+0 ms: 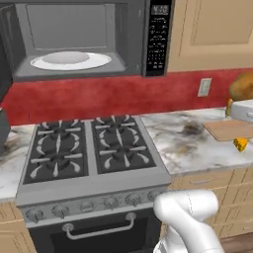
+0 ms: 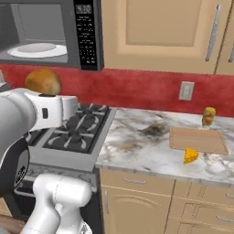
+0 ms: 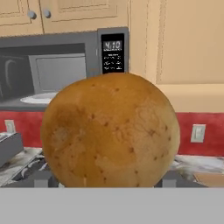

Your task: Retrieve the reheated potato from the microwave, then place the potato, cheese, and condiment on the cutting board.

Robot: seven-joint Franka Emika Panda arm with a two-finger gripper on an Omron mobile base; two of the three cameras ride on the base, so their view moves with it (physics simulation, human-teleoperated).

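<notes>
1. Golden-brown and rough-skinned, the potato (image 3: 110, 130) sits right before the hand camera, held between the wide-spread jaws of the gripper (image 3: 105, 181), whose dark tips flank its underside at 7 and 5 o'clock.
2. From the right base view, the potato (image 2: 43, 81) rides above the white hand, out of the oven and in front of the stove (image 2: 73, 132).
3. Beyond it on the marble counter (image 2: 137, 141), the cheese (image 2: 190, 156) lies just off the near edge of the cutting board (image 2: 197, 139), at about 6 o'clock from it, possibly touching.
4. At the board's far edge, toward 12 o'clock, the condiment (image 2: 208, 117) stands upright near the red backsplash (image 2: 146, 91).
5. Farthest back and high, the microwave (image 1: 84, 39) stands open above the stove, its white plate (image 1: 70, 61) bare inside.
</notes>
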